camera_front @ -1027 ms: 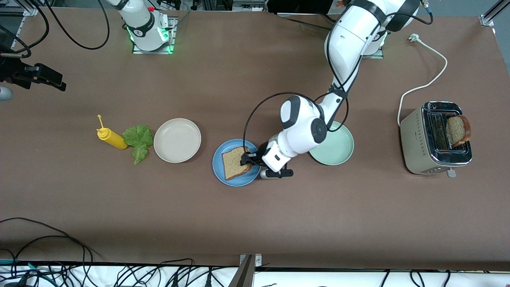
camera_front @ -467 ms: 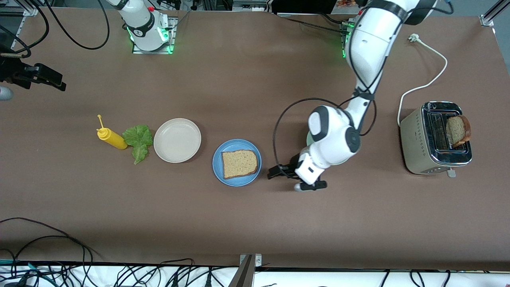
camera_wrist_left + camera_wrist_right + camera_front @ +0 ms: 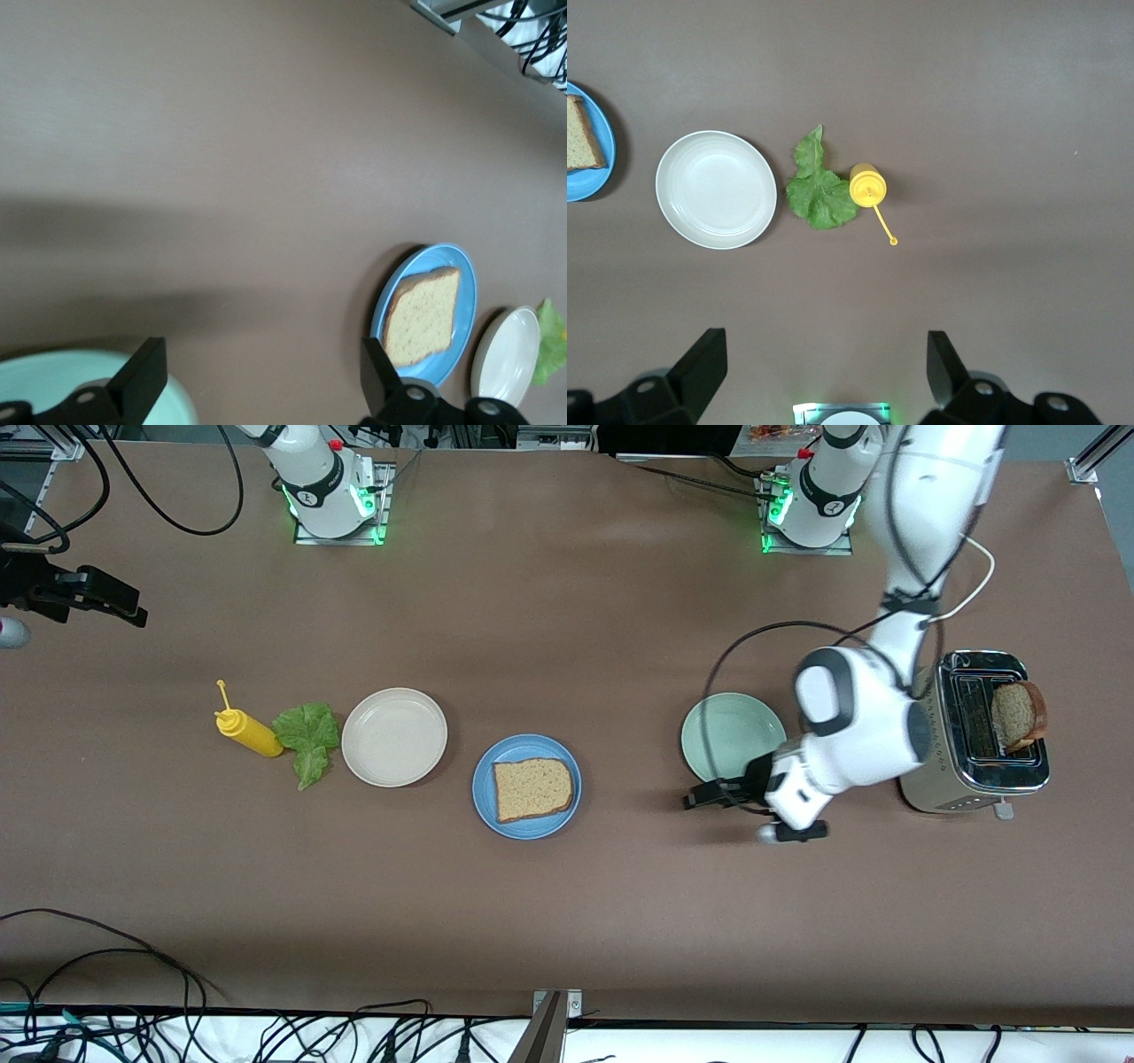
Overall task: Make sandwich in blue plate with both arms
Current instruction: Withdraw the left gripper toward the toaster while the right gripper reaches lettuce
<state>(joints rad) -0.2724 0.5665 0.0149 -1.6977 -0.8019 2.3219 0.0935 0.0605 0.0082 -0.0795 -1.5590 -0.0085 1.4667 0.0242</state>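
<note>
Brown matte covering spans the table (image 3: 567, 912). One speckled bread slice (image 3: 532, 789) lies flat in the blue plate (image 3: 485, 793), which sits between the beige plate (image 3: 394, 737) and the pale mint-green plate (image 3: 726, 735). Second bread slice (image 3: 1017, 715) stands upright in a slot of the chrome toaster (image 3: 966, 735) at the left arm's end of the table. Lettuce leaf (image 3: 306, 737) lies on the table between the beige plate and the yellow squeeze bottle (image 3: 248, 731), touching or just beside the bottle.

Left gripper (image 3: 704, 797) hangs over bare table just beside the mint-green plate's rim, on the side nearer the front camera; its fingers (image 3: 146, 381) are spread wide apart and hold nothing. Right gripper (image 3: 824, 376) is up over the table toward the right arm's end, looking down on the lettuce, the bottle and the beige plate; its fingers (image 3: 700, 363) are likewise spread and empty, the arm waiting.
</note>
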